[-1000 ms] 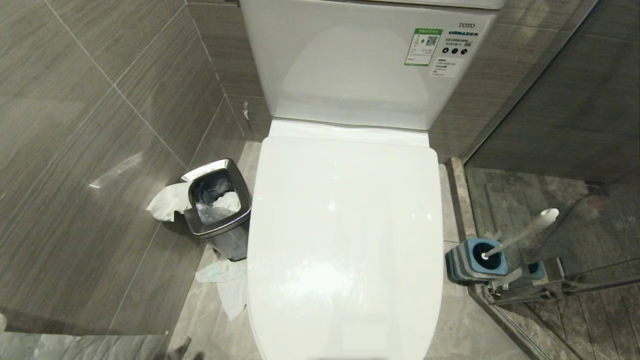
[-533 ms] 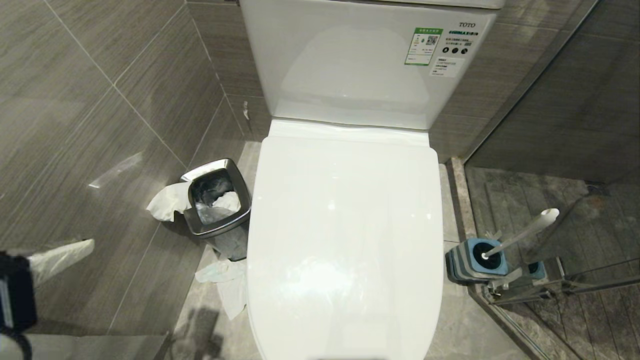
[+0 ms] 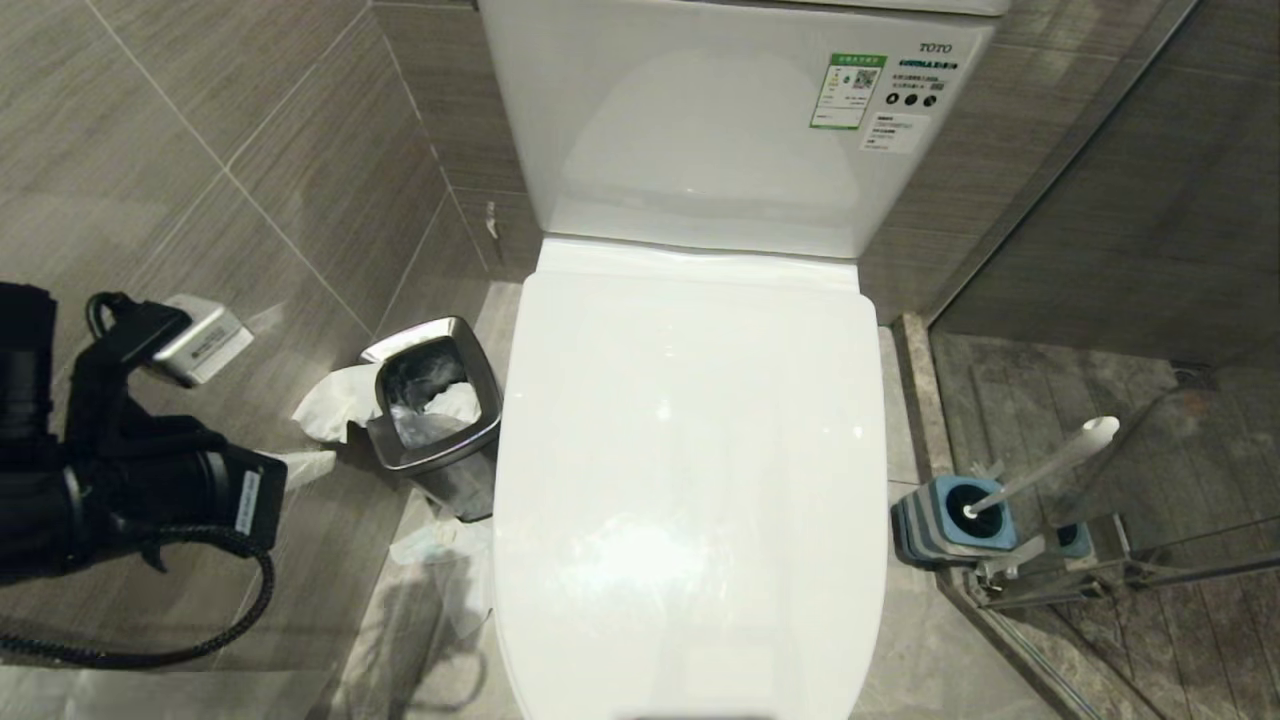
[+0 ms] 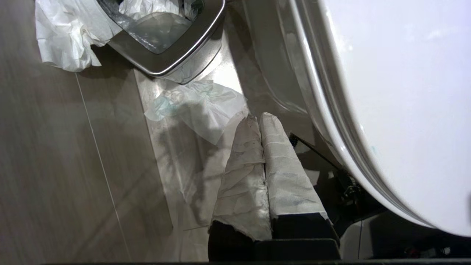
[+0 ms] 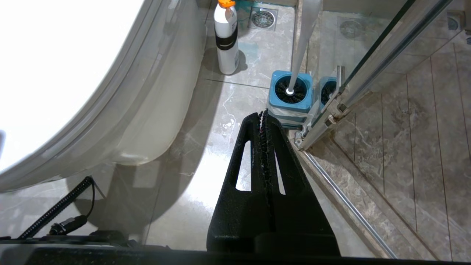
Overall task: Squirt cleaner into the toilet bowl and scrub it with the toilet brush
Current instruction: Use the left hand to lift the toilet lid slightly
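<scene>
Since the earlier frames the left arm has come into the head view from the left edge, a black jointed body with a braided cable looping under it, and it now stands over the grey tiled floor to the left of the steel waste bin (image 3: 432, 410). The left gripper (image 4: 260, 119) has its two fingers wrapped in white, wrinkled cloth or paper; they are pressed together and hold nothing, and they point at the floor beside the toilet's near left edge. Crumpled white tissue (image 4: 200, 106) lies flat on the floor just beyond the fingertips, and more tissue hangs over the rim of the square, shiny bin. The toilet bowl cannot be seen, because the smooth, glossy white lid (image 3: 690, 470) is down over it. The toilet brush (image 3: 1045, 465) stands on the right side of the toilet, its slim white handle leaning out of a square blue-topped holder (image 3: 950, 520) with ribbed grey sides, close to the glass shower door. A white bottle (image 5: 226, 40) with orange cap and black band stands upright on the marbled floor farther away, near the bowl's base. The right gripper (image 5: 264, 116), black with toothed inner faces, is closed and empty, hanging above the floor near the holder.
</scene>
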